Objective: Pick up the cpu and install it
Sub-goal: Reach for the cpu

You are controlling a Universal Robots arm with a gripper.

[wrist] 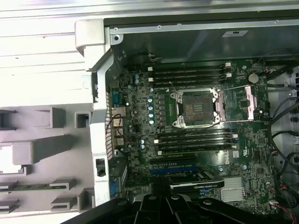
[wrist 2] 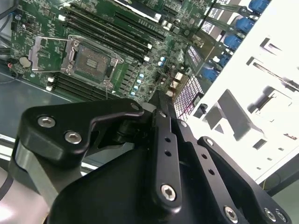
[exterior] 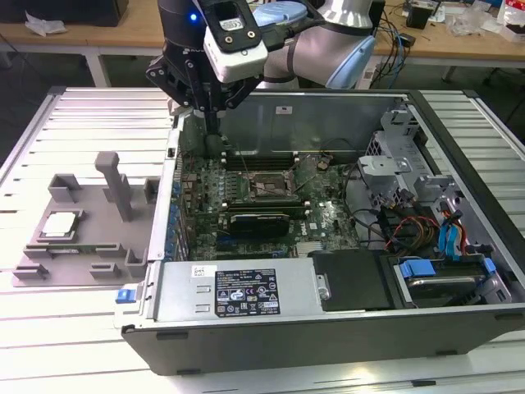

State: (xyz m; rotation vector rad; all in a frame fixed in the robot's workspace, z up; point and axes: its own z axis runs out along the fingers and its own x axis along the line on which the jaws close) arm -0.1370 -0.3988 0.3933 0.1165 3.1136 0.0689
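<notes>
Flat and metal-side up, the cpu rests on the grey fixture tray, at nine o'clock of the open computer case in the exterior view. Being square, it has no long axis. Farther back, the motherboard socket stands unlatched. Beyond it, the gripper hangs at eleven o'clock, fingers pinched together, empty.

In the second wrist view the black metal gripper blocks the near strip of the green motherboard with its own linkage, and it grips nothing. In the first wrist view the grey plastic fixture tray runs off the edge, glare bleaching whatever sits on it
</notes>
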